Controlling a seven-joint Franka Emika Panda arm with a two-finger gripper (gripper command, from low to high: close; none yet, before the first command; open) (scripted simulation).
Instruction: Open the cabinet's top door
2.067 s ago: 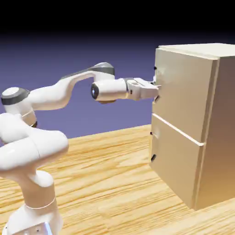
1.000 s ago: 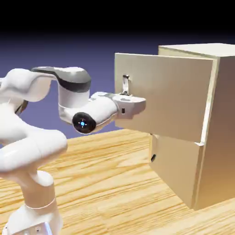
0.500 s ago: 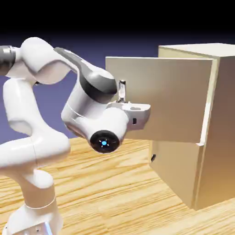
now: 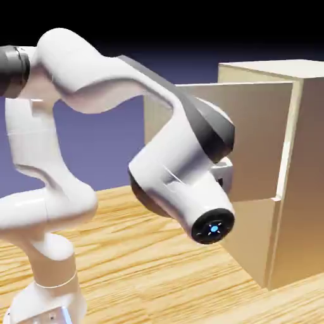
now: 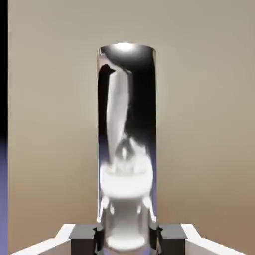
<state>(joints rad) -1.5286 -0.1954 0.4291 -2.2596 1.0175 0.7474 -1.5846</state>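
The light-tan cabinet (image 4: 307,158) stands at the exterior view's right. Its top door (image 4: 259,136) is swung wide open, with the panel pointing toward the view's left. The bulky white wrist of my arm (image 4: 183,171) covers the door's free edge, so the handle and the hand are hidden there. In the hand view, a shiny metal handle (image 5: 127,124) runs upright against the tan door panel (image 5: 204,124). My gripper (image 5: 127,238) is shut on the handle's lower end, with a grey fingertip (image 5: 82,234) on each side.
The lower door (image 4: 250,243) stays closed below the open one. The wooden table (image 4: 145,278) stretches in front of the cabinet. My arm's base (image 4: 47,297) stands at the lower left.
The top door has swung further open since the earlier frames. My arm has swept toward the camera and to the right, and its wrist now hides the handle and the hand.
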